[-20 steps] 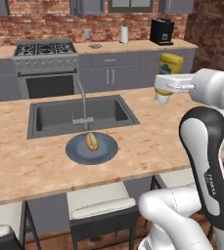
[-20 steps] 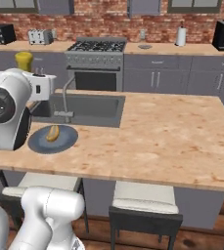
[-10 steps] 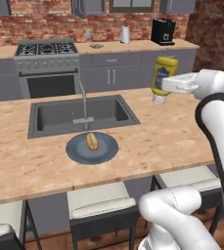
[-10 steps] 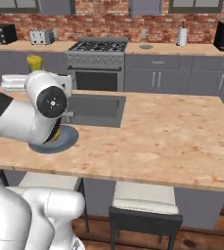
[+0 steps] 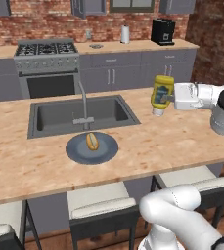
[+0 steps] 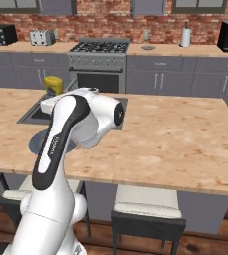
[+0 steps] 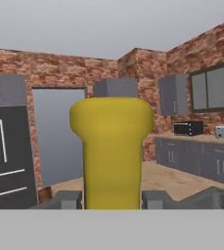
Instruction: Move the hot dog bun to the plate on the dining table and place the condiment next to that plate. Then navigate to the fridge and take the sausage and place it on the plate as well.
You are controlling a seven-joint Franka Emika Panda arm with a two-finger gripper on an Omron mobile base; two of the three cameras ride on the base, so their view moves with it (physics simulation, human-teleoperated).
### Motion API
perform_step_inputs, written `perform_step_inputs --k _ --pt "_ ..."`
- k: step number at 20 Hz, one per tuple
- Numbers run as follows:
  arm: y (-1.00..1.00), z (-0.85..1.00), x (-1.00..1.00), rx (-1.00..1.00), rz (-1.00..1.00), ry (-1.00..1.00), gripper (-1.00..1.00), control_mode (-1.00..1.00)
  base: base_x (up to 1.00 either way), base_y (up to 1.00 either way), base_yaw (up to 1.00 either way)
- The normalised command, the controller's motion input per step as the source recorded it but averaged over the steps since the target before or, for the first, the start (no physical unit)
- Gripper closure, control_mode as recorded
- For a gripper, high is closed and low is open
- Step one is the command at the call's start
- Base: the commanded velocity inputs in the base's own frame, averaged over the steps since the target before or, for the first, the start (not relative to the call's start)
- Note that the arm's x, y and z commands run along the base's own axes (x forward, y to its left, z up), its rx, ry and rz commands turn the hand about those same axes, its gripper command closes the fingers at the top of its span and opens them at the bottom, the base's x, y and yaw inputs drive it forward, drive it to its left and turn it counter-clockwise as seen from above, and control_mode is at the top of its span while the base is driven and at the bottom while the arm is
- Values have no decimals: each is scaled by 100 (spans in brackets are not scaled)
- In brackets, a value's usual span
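Observation:
My gripper (image 5: 169, 96) is shut on the condiment (image 5: 162, 93), a yellow squeeze bottle held cap-down over the dining table (image 5: 182, 139), right of the sink. Whether its cap touches the tabletop I cannot tell. In the hand view the condiment (image 7: 112, 151) stands between my fingertips (image 7: 67, 199), with the gripper (image 7: 111, 199) closed around it. The hot dog bun (image 5: 91, 141) lies on the blue-grey plate (image 5: 77, 150) just in front of the sink. From the right base view, the condiment (image 6: 53, 84) peeks out behind my arm and the plate (image 6: 36, 144) is partly hidden. The dark fridge (image 7: 6, 156) stands at the left of the hand view.
An inset grey sink (image 5: 79, 114) with a faucet (image 5: 84, 105) lies left of the bottle. Stools (image 5: 101, 202) line the table's near edge. The stove (image 5: 47, 53), a coffee machine (image 5: 162, 31) and a paper roll (image 5: 125, 34) stand along the back counter.
The arm's elbow has swung off to the right. The bottle stays in the grip, has kept its place over the table and now sits a little lower than half a second ago.

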Motion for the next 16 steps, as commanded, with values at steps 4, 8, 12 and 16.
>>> perform_step_inputs --k 4,8,12,16 --pt "-1 -66 34 -3 19 -2 100 -100 0 0 0" --pt "0 -74 28 -7 21 -5 100 -100 0 0 0" --pt "-1 -76 0 -20 17 0 100 -100 0 0 0" --pt "0 -78 5 -12 16 0 100 -100 0 0 0"
